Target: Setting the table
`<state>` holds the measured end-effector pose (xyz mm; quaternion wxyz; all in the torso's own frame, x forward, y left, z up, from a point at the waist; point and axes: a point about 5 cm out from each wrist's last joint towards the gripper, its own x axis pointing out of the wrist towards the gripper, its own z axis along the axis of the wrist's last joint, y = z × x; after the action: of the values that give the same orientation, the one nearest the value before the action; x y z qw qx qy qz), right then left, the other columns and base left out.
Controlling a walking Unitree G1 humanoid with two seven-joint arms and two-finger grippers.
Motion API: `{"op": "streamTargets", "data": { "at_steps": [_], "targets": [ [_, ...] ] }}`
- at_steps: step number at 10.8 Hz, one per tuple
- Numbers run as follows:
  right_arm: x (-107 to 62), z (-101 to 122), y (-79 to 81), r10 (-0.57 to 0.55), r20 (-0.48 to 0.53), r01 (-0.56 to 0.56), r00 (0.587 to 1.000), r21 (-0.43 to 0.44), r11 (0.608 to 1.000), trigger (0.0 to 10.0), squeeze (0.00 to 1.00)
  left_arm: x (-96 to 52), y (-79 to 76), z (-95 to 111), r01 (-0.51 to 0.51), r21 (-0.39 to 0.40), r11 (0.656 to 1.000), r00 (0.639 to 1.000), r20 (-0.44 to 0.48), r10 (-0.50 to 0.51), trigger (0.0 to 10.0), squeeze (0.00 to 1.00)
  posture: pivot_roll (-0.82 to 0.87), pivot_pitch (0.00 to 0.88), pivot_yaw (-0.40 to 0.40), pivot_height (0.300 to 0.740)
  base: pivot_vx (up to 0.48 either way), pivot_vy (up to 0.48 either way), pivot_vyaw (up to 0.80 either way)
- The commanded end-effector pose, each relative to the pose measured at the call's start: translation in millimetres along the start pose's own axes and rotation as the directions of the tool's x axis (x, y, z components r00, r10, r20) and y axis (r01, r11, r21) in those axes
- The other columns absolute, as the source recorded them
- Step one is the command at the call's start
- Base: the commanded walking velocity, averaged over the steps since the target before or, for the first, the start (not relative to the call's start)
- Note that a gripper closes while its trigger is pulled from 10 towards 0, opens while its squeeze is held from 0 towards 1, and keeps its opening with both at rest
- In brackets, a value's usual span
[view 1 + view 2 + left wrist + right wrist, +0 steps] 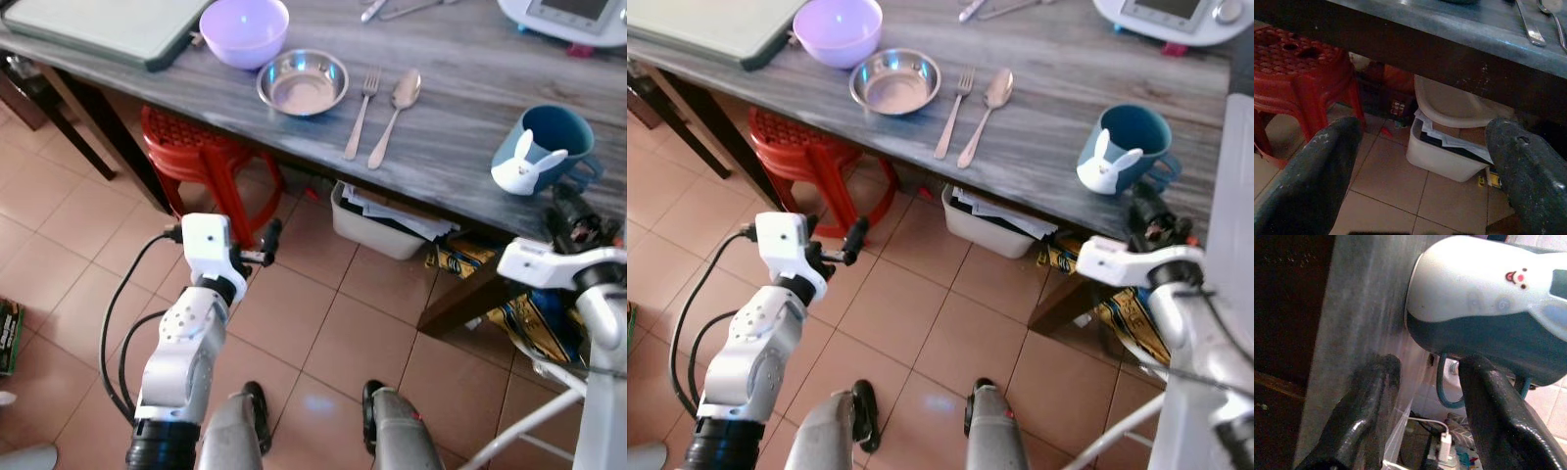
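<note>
The right claw (pixel 1420 416) stands open just above the edge of the grey wood-grain desk (pixel 460 147), its two black fingers parted with nothing between them; right ahead of it, near the desk's edge, sits the blue ceramic mug with a white rabbit face (pixel 1484 308). The mug looks stiff, glazed and likely slippery, moderately heavy and breakable, so a hold across the body, or around its looped handle (pixel 1447 387) hanging toward the claw, seems safest. Farther off lie a steel fork (pixel 361 116), steel spoon (pixel 395 116), round steel bowl (pixel 303 81) and lilac plastic bowl (pixel 244 29). The left claw (pixel 266 245) hangs open below the desk, empty.
</note>
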<state>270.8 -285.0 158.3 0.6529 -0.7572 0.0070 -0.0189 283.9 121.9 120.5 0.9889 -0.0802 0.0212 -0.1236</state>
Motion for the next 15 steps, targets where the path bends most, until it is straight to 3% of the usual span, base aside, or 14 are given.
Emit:
{"op": "streamTargets", "data": {
  "at_steps": [1,2,4,5,6,7,8,9,10,15],
  "targets": [
    [-8.3,10,17.9,0.090,0.026,-0.091,0.996,0.044,0.995,10.0,0.00,-3.1,0.1,-1,0.005,0.001,1.000,1.000,-0.006,-0.005,10.0,0.00,-0.11,0.258,0.060,0.740,0.000,0.000,0.00],
    [-9.4,12,19.0,0.093,0.027,-0.095,0.995,0.053,0.994,10.0,0.00,-3.2,-0.2,-1,0.006,0.001,1.000,1.000,-0.006,-0.006,10.0,0.00,-0.11,0.258,0.061,0.740,0.000,0.000,0.00],
    [-17.4,42,4.6,-0.016,0.123,-0.014,0.992,0.235,0.972,10.0,0.00,-4.1,0.0,-1,0.005,0.000,1.000,1.000,-0.007,-0.005,10.0,0.00,-0.11,0.258,0.059,0.740,0.000,0.000,0.00],
    [-23.0,57,-4.9,-0.092,0.157,0.028,0.983,0.370,0.929,10.0,0.00,-4.6,0.4,-1,0.002,0.000,1.000,1.000,-0.004,-0.002,10.0,0.00,-0.11,0.255,0.057,0.740,0.000,0.000,0.00],
    [-25.6,63,-8.9,-0.122,0.164,0.040,0.979,0.434,0.900,10.0,0.00,-4.6,0.6,-1,0.001,0.001,1.000,1.000,-0.003,-0.001,10.0,0.00,-0.11,0.252,0.058,0.740,0.000,0.000,0.00],
    [-33.3,85,-16.7,-0.150,0.094,0.017,0.984,0.793,0.609,10.0,0.00,-2.9,2.1,-1,-0.006,0.000,1.000,1.000,0.004,0.006,10.0,0.00,-0.11,0.233,0.063,0.740,0.000,0.000,0.00],
    [-32.9,92,-14.3,-0.100,0.048,-0.014,0.994,0.947,0.322,10.0,0.00,-0.7,2.3,0,-0.005,-0.001,1.000,1.000,0.010,0.005,10.0,0.00,-0.11,0.227,0.063,0.740,0.000,0.000,0.00],
    [-33.5,97,-12.8,-0.081,0.010,0.000,0.997,0.993,0.118,10.0,0.00,1.6,2.2,1,-0.004,-0.002,1.000,1.000,0.017,0.004,10.0,0.00,-0.12,0.220,0.065,0.740,0.000,0.000,0.00],
    [-45.4,103,-12.0,-0.101,0.020,-0.012,0.995,0.997,0.080,10.0,0.00,4.7,1.3,4,0.001,-0.005,1.000,1.000,0.030,0.000,10.0,0.00,-0.12,0.206,0.072,0.740,0.000,0.000,0.00],
    [-45.4,103,-12.0,-0.101,0.020,-0.012,0.995,0.997,0.080,10.0,0.00,4.7,1.3,4,0.001,-0.005,1.000,1.000,0.030,0.000,10.0,0.00,-0.12,0.206,0.072,0.740,0.000,0.000,0.00]
  ]
}}
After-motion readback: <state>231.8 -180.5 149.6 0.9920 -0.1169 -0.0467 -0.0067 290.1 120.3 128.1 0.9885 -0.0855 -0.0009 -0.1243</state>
